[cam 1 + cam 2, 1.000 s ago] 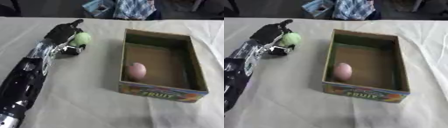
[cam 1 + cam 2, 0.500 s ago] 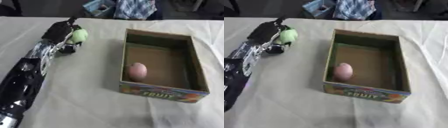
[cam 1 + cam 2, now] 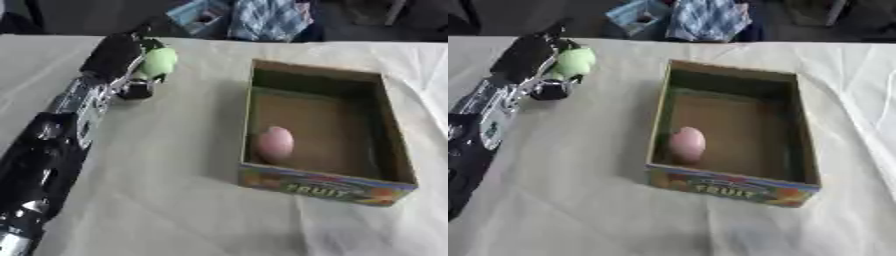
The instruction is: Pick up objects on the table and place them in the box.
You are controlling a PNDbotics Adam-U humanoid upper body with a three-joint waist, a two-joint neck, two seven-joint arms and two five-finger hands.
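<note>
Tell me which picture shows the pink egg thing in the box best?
The left eye view shows the pink egg-shaped thing a little better: it looks bigger there and stands clear against the floor of the box. The right eye view shows the same thing at the near left wall, nearly the same, only slightly smaller.

Pale cloth-covered table (image 3: pixel 175 200), creased at right, dark floor beyond, blue plaid fabric (image 3: pixel 267 20) at far edge
</note>
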